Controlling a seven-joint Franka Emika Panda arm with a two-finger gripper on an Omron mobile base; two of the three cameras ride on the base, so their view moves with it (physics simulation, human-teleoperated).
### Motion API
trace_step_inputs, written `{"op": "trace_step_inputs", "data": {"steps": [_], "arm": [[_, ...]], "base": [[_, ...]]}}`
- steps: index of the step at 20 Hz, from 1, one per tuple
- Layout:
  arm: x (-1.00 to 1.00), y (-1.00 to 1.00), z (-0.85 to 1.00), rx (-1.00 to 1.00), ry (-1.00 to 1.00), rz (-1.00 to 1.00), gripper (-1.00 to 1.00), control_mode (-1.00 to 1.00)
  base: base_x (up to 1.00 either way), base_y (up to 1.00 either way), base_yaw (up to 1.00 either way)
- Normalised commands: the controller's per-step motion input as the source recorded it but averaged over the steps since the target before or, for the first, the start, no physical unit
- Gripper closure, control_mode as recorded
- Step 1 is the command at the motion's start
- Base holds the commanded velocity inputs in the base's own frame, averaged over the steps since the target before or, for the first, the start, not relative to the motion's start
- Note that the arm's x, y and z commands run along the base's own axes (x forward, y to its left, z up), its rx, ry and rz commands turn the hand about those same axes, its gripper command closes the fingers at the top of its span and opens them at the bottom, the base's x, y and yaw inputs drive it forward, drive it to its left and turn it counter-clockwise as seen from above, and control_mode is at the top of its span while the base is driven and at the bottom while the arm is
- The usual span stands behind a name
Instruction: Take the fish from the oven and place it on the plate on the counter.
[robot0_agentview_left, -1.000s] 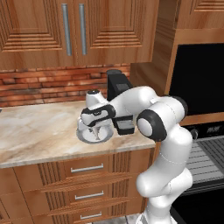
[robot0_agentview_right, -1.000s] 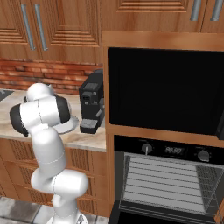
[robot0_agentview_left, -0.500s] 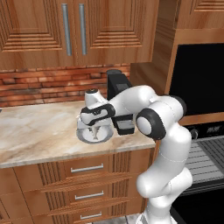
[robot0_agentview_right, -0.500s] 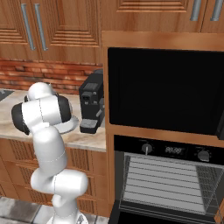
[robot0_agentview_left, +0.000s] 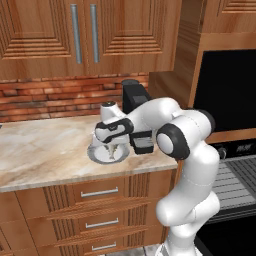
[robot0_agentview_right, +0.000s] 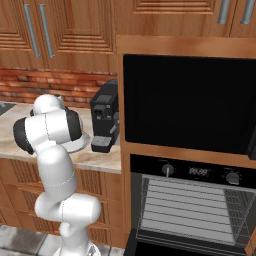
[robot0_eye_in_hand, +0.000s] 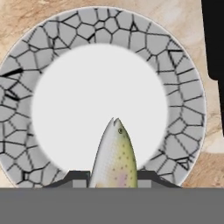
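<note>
In the hand view the yellow-green fish (robot0_eye_in_hand: 114, 155) points head first over the white centre of the plate (robot0_eye_in_hand: 175, 65), and my gripper (robot0_eye_in_hand: 113, 178) is shut on its body. The left base view has the gripper (robot0_agentview_left: 112, 146) pointing down just above the plate (robot0_agentview_left: 98, 156), which lies on the beige counter (robot0_agentview_left: 45, 145). Whether the fish touches the plate I cannot tell. Part of the plate's edge (robot0_agentview_right: 82, 142) shows behind my arm in the right base view. The oven (robot0_agentview_right: 190, 200), with its knobs and wire racks, is to the right, away from the hand.
A black coffee machine (robot0_agentview_left: 134, 95) stands just to the right of the plate, close to my forearm, and shows again as the coffee machine (robot0_agentview_right: 105, 120) from the other side. The oven door (robot0_agentview_right: 150, 246) hangs open below the racks. Wooden drawers (robot0_agentview_left: 100, 192) sit under the counter.
</note>
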Motion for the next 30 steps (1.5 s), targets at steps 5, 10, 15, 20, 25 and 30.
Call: {"op": "trace_step_inputs", "data": {"steps": [5,10,15,20,25,30], "arm": [[0.05,-0.01,-0.05,0.00,0.00,-0.05,1.00,-1.00],[0.22,0.00,-0.27,0.00,0.00,-0.06,1.00,-1.00],[0.14,0.00,-0.19,0.00,0.00,-0.06,1.00,-1.00],[0.08,0.00,-0.01,0.00,0.00,-0.06,1.00,-1.00],[0.17,0.02,-0.05,-0.01,0.00,-0.06,1.00,-1.00],[0.17,0.02,-0.11,0.00,-0.01,-0.07,1.00,-1.00]], "base": [[0.00,0.00,0.00],[0.00,0.00,0.00],[0.00,0.00,0.00],[0.00,0.00,0.00],[0.00,0.00,0.00],[0.00,0.00,0.00]]}}
